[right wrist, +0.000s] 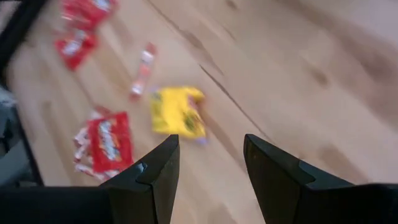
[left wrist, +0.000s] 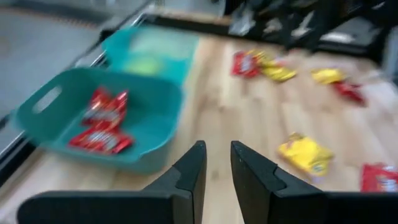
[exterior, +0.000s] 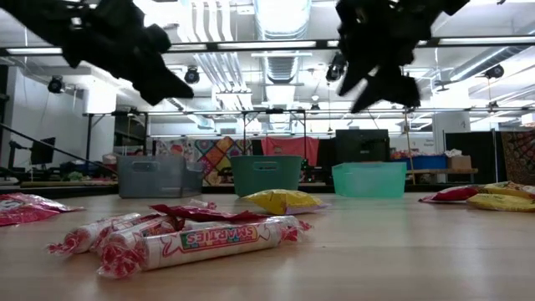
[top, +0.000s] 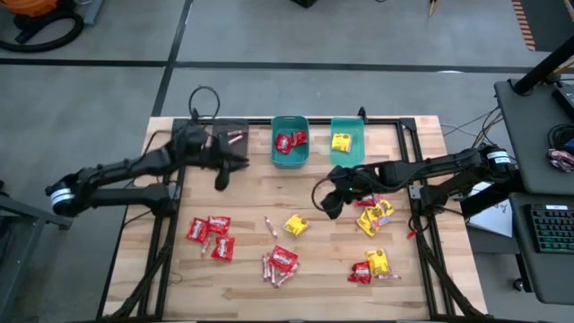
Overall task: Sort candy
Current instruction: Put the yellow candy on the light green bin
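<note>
Bright overhead ceiling lights (exterior: 280, 17), motion-blurred wrist views

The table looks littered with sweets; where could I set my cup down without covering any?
Bare wood lies below the bins, between the left gripper and right gripper. The lower right, around the yellow packets, is crowded, as is the stick pile.

red packets (top: 209, 235) | yellow packets (top: 374, 215) | teal bins (top: 290, 141) | grey bin (top: 230, 139) | pale wood table (top: 314, 269)
</note>
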